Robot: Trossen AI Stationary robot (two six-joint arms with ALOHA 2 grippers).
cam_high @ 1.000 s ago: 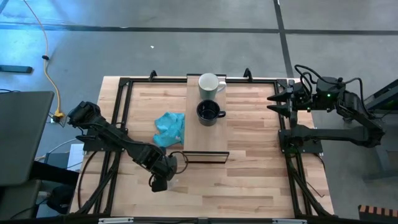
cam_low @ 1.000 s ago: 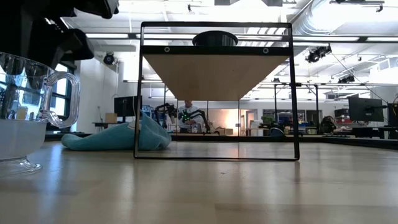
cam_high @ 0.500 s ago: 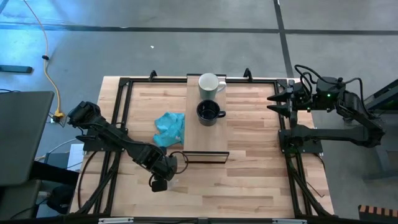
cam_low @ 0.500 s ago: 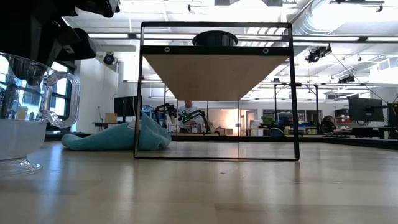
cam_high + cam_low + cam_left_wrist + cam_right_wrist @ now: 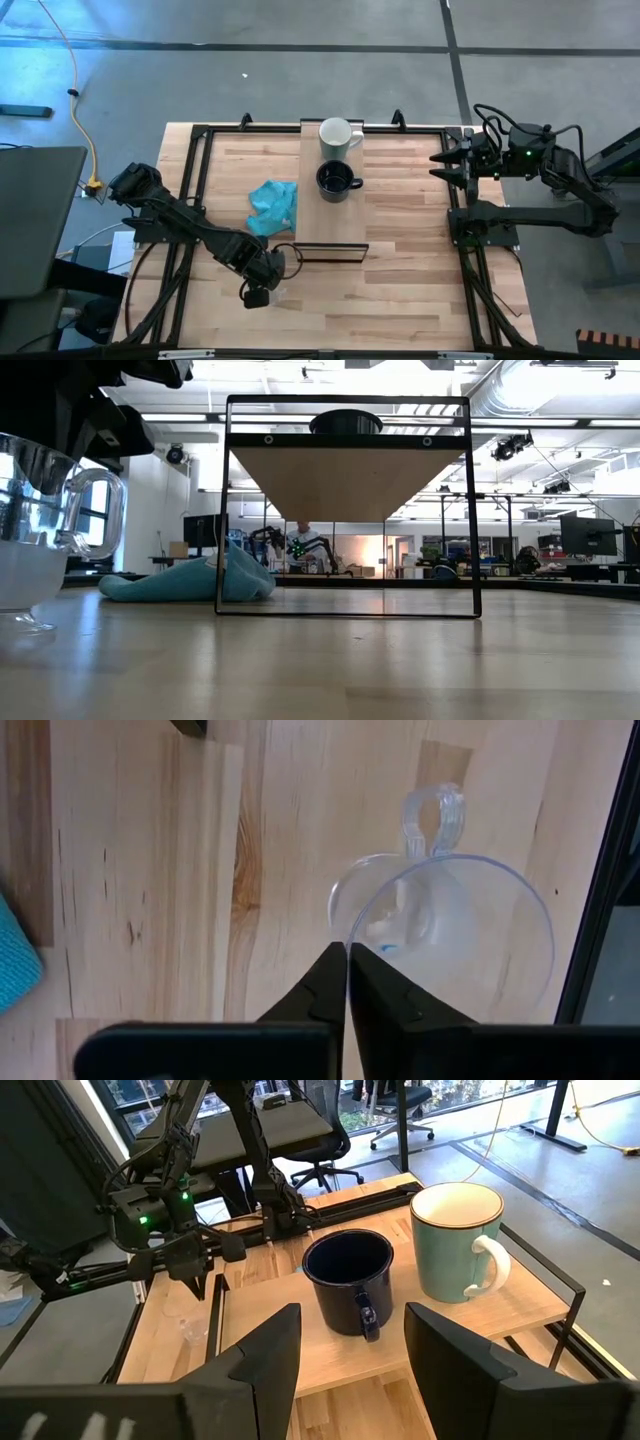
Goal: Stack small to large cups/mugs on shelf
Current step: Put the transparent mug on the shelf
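Glass cup sits on the table's near left, left gripper clamped on its thin rim — a tilt could slip it. Right gripper waits, fingers apart, far right.

Clear glossy glass cup, wooden tabletop

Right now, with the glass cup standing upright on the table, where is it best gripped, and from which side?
Probably at the rim, from above: the glass cup stands upright with its mouth open, so one finger fits inside the thin wall and one outside. The left gripper is shut on the rim this way, on the side opposite the handle.
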